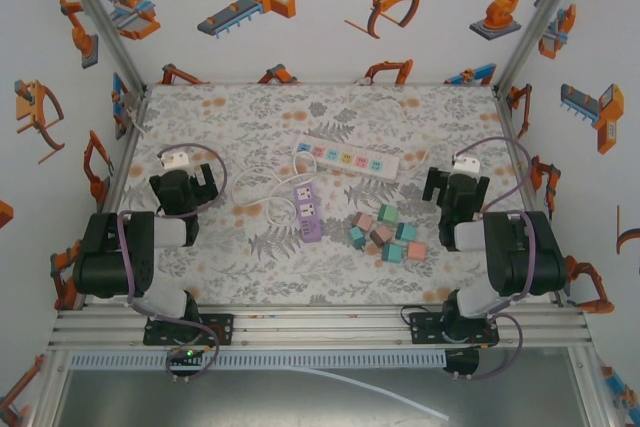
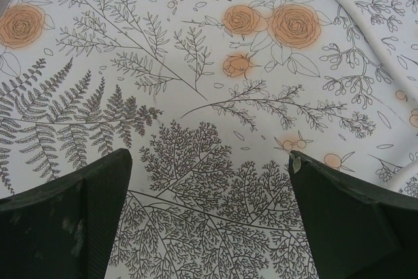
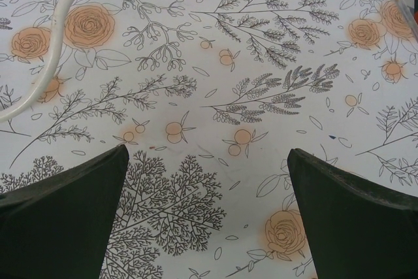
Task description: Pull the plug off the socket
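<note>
1. The purple socket (image 1: 307, 211) lies mid-table, just near of the white strip (image 1: 345, 159). Its plug is too small to make out.
2. If I pull without holding the socket, it may slide into the blocks (image 1: 385, 237).
3. A cable (image 3: 55, 37) lies left of my right claw (image 3: 206, 213). Where it leads is cut off.
4. That claw and my left claw (image 2: 209, 213) are wide open, holding nothing.

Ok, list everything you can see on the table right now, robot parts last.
Power strip: one, white with coloured sockets, centre back.
Purple socket block: one or two, purple, centre, in front of the strip.
Cable: at least one, white, looping over the cloth.
Small blocks: roughly seven, pink and teal, heaped right of centre.
Tablecloth: one, white floral with orange roses.
Left arm: one, black, near left, jaws open, empty.
Right arm: one, black, near right, jaws open, empty.
</note>
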